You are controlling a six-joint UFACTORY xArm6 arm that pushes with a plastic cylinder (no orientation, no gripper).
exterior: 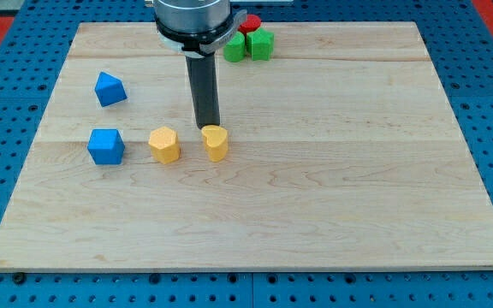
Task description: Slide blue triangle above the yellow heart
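Observation:
The blue triangle (109, 89) lies on the wooden board (315, 197) at the view's upper left. The yellow heart (216, 142) sits near the middle-left of the board. My tip (207, 127) stands just above the yellow heart, at its top edge, almost touching it. The blue triangle is well to the left of my tip and a little higher in the view.
A blue cube (106, 146) lies at the left, below the triangle. A yellow hexagon-like block (165, 145) sits just left of the heart. Two green blocks (248, 45) and a red block (250, 23) cluster at the top edge, behind the arm.

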